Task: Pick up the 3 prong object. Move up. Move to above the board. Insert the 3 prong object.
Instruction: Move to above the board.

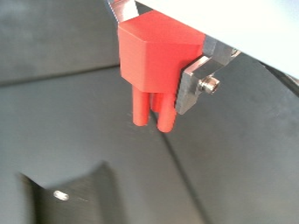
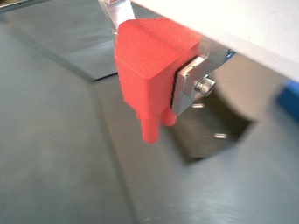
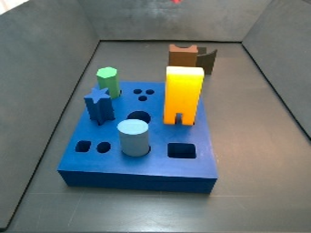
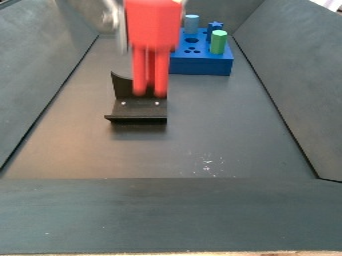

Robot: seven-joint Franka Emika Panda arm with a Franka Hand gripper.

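My gripper (image 1: 162, 66) is shut on the 3 prong object (image 1: 149, 52), a red piece with a wide top and thin prongs hanging down. Both wrist views show it between the silver fingers (image 2: 191, 80), with its top (image 2: 146, 61) in the pads. In a side view the 3 prong object (image 4: 151, 45) hangs in the air over the dark floor, close to the fixture (image 4: 136, 105) and well short of the board (image 4: 201, 55). The board (image 3: 104, 159) is a flat blue block with three small round holes (image 3: 144, 93) that stand open.
On the board stand a yellow arch block (image 3: 183, 94), a green hexagon peg (image 3: 107, 80), a blue star peg (image 3: 97, 107) and a pale blue cylinder (image 3: 133, 137). A brown notched block (image 3: 185, 56) stands behind it. Dark walls enclose the floor.
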